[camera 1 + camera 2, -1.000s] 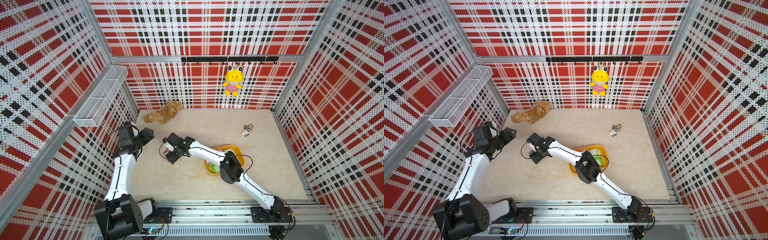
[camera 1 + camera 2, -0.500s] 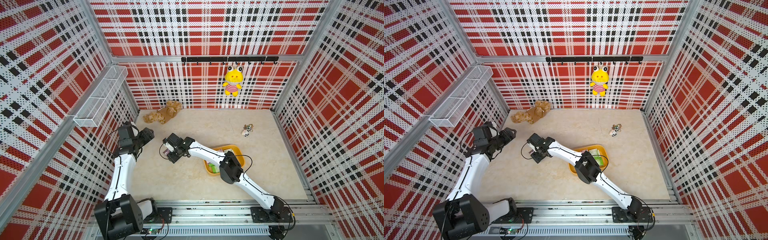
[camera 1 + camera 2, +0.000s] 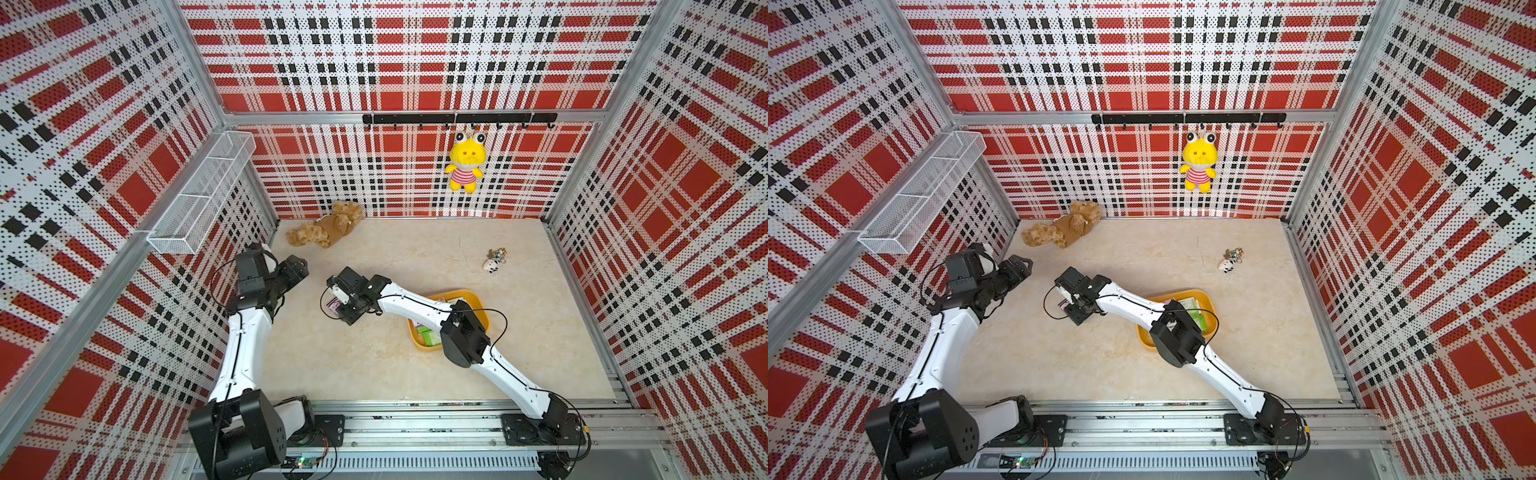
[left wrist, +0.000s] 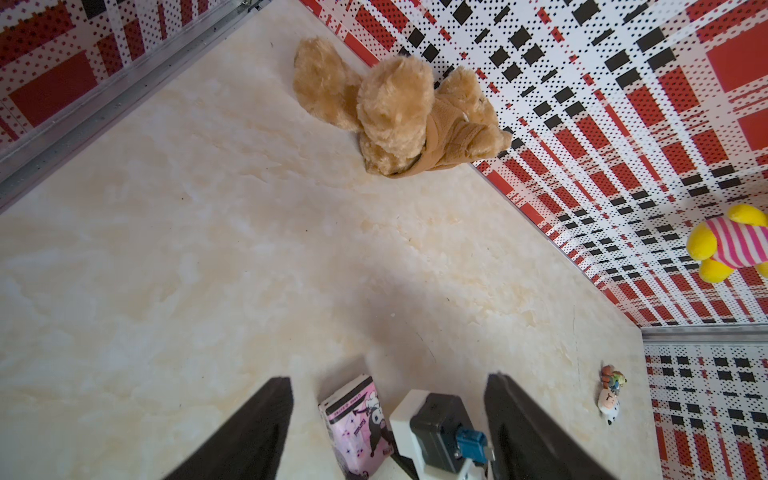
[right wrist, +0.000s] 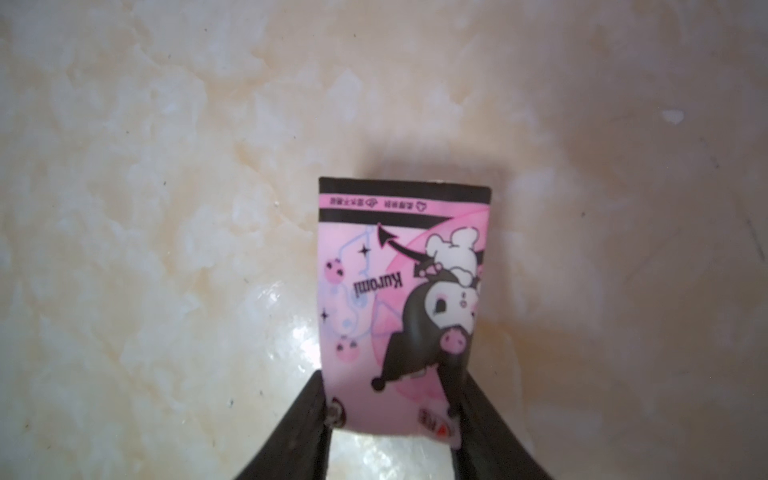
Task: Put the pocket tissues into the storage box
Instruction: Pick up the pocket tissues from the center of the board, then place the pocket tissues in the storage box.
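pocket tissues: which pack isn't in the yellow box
The pink Kuromi pack, gripped by the right pincer; the other packs lie inside the storage box.

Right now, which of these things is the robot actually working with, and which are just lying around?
Part of the job:
pink tissue pack, gripped by the right end effector; green tissue packs in the yellow storage box.

Just lying about:
brown teddy bear, yellow frog plush, keychain toy, white wire basket.
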`<state>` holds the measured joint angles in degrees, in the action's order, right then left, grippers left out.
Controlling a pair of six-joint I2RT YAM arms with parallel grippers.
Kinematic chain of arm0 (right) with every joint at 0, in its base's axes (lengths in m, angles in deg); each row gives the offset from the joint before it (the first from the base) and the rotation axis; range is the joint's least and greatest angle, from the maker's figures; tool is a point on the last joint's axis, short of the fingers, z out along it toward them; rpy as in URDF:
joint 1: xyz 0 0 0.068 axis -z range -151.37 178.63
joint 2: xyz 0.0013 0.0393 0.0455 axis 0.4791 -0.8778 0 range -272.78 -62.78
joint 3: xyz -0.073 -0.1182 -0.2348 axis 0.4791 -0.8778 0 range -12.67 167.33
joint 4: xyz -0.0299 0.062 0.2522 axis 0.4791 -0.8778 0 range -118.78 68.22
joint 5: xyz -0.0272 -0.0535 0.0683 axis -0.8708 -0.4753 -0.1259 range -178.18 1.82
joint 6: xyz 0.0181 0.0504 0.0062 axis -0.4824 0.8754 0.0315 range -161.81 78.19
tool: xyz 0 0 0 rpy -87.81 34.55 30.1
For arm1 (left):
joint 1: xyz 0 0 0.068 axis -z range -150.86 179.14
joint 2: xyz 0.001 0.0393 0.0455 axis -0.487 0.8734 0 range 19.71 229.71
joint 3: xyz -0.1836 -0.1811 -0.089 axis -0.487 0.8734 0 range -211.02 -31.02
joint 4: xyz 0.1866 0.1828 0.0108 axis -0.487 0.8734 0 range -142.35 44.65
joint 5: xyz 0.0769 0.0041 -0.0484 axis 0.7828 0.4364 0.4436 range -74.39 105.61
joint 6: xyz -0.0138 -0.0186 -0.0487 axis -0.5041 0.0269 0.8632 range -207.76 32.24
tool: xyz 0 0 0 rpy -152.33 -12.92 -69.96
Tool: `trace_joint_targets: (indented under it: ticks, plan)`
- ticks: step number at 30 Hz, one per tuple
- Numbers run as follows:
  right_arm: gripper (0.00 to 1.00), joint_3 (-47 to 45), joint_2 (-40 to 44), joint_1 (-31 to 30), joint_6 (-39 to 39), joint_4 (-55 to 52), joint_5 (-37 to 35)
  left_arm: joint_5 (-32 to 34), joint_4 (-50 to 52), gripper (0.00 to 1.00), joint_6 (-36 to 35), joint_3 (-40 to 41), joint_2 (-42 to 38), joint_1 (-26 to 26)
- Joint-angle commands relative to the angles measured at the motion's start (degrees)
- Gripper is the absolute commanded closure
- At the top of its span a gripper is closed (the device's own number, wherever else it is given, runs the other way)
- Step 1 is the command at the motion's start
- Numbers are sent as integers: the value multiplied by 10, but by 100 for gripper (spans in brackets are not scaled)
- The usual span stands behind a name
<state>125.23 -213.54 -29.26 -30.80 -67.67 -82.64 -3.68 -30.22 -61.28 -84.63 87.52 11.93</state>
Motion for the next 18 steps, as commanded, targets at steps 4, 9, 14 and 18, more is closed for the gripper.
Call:
trace_joint_targets:
  ticks: [4, 9, 14, 18]
  plan:
    - [55, -100, 100, 2, 2, 39, 16, -7, -1, 20, -7, -4, -10, -3]
    - [56, -187, 183, 4, 9, 82, 18, -11, -2, 20, -4, -12, -6, -3]
    - [57, -265, 268, 6, 1, 81, 11, -9, -2, 20, 0, -18, -4, 3]
    - [57, -389, 379, 9, 7, 118, -19, -1, -2, 20, 6, -17, -1, 16]
